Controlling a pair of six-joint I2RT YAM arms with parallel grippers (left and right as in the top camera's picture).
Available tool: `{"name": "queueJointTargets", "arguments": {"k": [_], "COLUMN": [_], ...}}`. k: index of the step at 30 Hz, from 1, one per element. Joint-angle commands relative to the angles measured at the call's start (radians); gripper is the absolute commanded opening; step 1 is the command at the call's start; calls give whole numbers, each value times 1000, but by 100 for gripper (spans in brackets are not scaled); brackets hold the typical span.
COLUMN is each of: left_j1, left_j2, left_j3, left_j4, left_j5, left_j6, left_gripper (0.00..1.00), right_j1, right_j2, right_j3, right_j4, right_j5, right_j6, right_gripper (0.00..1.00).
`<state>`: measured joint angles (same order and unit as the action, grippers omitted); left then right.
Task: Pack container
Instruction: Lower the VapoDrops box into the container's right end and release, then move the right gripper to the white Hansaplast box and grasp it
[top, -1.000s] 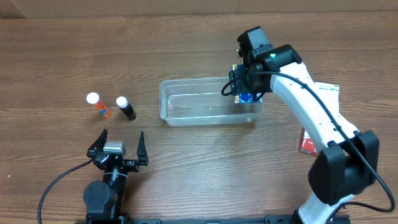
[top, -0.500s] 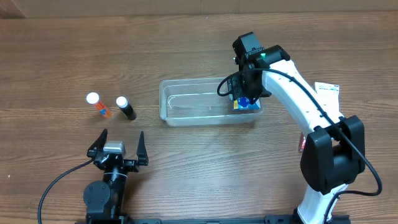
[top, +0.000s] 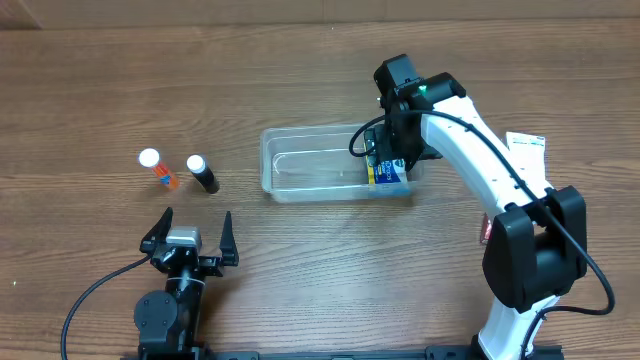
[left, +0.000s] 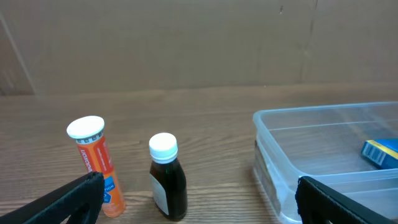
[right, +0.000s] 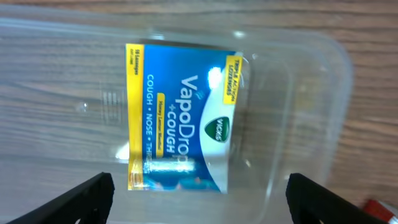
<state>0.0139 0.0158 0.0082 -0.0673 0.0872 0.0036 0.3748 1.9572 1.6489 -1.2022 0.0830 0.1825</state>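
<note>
One blue box lies flat in the right end of the container, which sits mid-way across the desk. The right tool hangs just above the box, jaws wide apart and gripping nothing, so this placing looks done. The left tool is likewise wide open and empty. Next, I judge, the right tool should lift clear and fetch another item, perhaps the red box nearby.

Overhead, the right arm covers the container's 3 o'clock end and most of a red box. In the left wrist view the blue box is cut by the 3 o'clock edge.
</note>
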Motion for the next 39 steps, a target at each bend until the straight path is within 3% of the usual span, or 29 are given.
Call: {"name": "queueJointTargets", "arguments": {"k": [1,8,15,21,27,39], "left_j1": [5,5,5,5,5,5], "left_j2": [-4,-4,-4,-4,-4,-4], "left_j3": [-3,-3,-3,-3,-3,-3], "left_j4": [-3,-3,-3,-3,-3,-3], "left_j5": [7,7,7,7,7,7], "left_j6": [19,19,19,19,19,19], "left_gripper": [100,100,100,100,100,100], "right_j1": [0,-100,-467,-685,-711,-704], "right_j2": [-53,-146,-159,-137,-53,154], "right_j3": [103,243,227,134,16,11], "right_j4": [-35,-99,-93,-40,0,83], "right_j5": [41,25,-208,-222,-111,-34], "right_j6": [0,2,4,-37,-139,-238], "right_gripper": [91,96,100,100,100,100]}}
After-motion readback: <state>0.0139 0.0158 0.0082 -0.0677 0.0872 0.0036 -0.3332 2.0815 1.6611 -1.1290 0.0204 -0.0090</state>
